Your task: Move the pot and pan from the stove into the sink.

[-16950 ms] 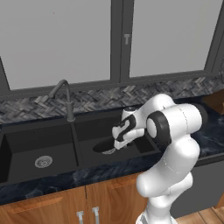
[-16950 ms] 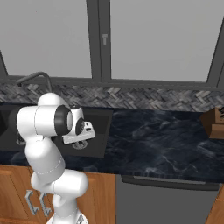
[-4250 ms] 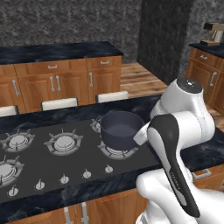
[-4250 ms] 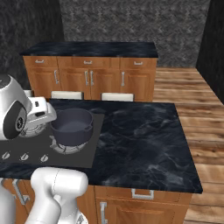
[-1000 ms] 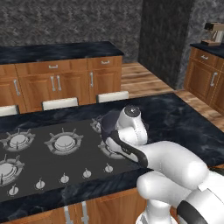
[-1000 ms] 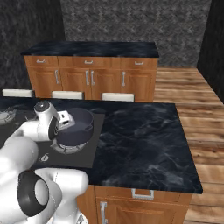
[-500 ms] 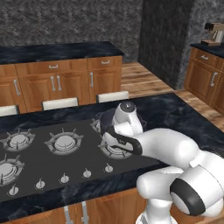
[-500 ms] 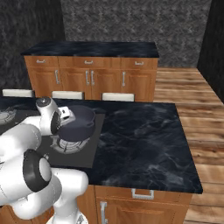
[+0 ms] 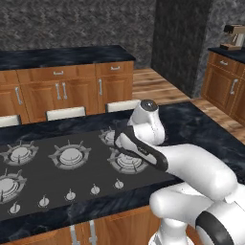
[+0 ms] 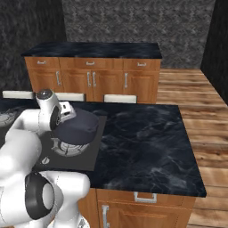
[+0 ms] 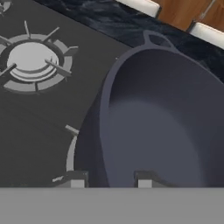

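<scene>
The hand (image 11: 109, 180) straddles the near wall of the pot (image 11: 162, 113), one finger inside, one outside, pinching it. The pot is held above a stove (image 11: 39, 109) burner.

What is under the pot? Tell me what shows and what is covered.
The pot is held above the stove. Burner grate arms poke out beside its base in the hand view. The burner's centre is covered by the pot.

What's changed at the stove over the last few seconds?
The arm raised the pot, the gripper's fingers closed astride the near rim, one outside the wall, one inside. The pot is now above the burner of the stove, lifted. The base has not moved in that time.
</scene>
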Available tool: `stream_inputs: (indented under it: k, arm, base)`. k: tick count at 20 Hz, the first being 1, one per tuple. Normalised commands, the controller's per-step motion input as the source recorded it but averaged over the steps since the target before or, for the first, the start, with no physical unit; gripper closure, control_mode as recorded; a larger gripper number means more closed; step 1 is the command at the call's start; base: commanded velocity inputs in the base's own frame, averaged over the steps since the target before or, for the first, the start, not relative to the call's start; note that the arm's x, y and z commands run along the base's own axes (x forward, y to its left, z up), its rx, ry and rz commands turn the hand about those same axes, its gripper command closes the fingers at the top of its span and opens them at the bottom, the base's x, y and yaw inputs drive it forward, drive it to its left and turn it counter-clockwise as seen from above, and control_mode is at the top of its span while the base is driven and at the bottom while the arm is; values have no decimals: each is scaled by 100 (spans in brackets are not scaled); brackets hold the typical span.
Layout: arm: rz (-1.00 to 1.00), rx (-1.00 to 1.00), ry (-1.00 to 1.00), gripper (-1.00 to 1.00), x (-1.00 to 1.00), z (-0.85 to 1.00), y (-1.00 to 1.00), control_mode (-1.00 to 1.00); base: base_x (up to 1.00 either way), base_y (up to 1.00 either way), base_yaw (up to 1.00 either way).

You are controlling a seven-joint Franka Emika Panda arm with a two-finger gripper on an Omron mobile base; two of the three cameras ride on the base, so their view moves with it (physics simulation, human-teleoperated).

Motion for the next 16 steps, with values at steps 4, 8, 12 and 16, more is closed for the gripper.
stream_inputs:
  k: [4, 8, 12, 16]
  arm:
    - [2, 5, 0, 100, -45, 89, -12, -100]
    - [7, 0, 0, 100, -53, 91, -7, -100]
    - [10, 0, -3, 100, -77, 75, -4, -100]
    - [13, 0, -15, 100, -87, 41, -12, -100]
  base:
    - [0, 0, 0]
    - [0, 0, 0]
    - [0, 0, 0]
    - [0, 0, 0]
